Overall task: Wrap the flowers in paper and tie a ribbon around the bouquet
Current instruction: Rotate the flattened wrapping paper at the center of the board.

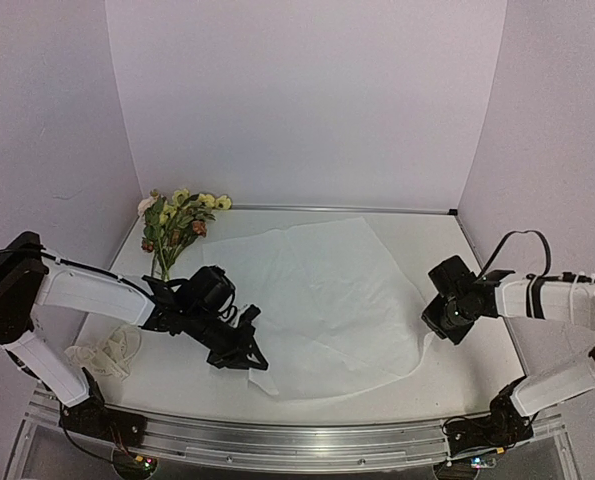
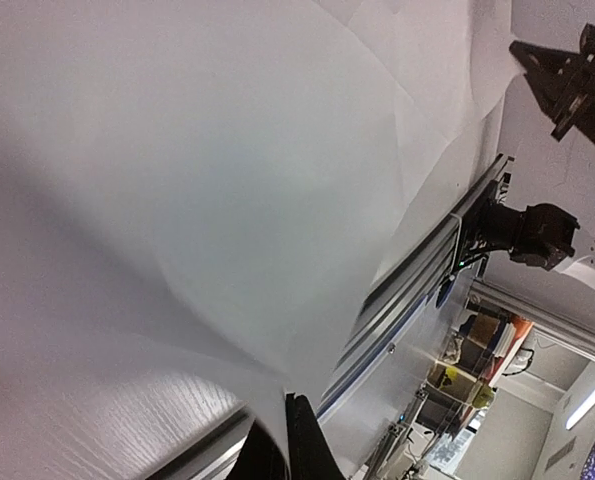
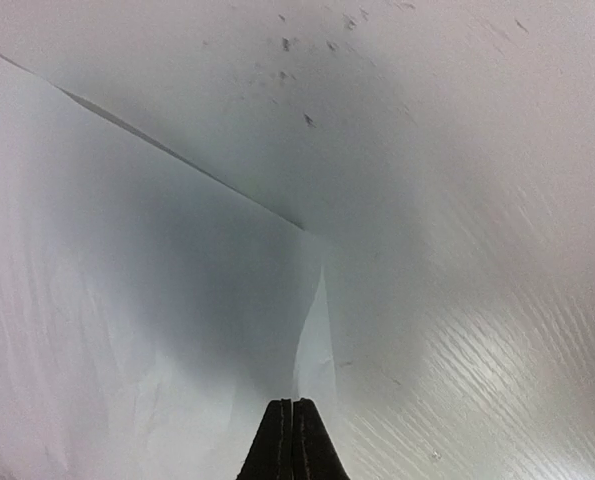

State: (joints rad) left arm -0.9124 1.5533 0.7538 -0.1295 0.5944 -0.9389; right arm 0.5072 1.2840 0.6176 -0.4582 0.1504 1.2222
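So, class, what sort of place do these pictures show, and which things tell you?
Probably a robotics lab's test booth: plain white walls box in a table, two robot arms are mounted on an aluminium rail at its edge, and cluttered shelves under a strip light show beyond.

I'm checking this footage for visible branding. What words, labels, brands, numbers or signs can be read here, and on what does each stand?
No text can be read in any view.
On the ribbon: any print is too small to make out.
On the paper: plain, no print.
On the boxes beyond the table, left wrist view: too blurred to read.
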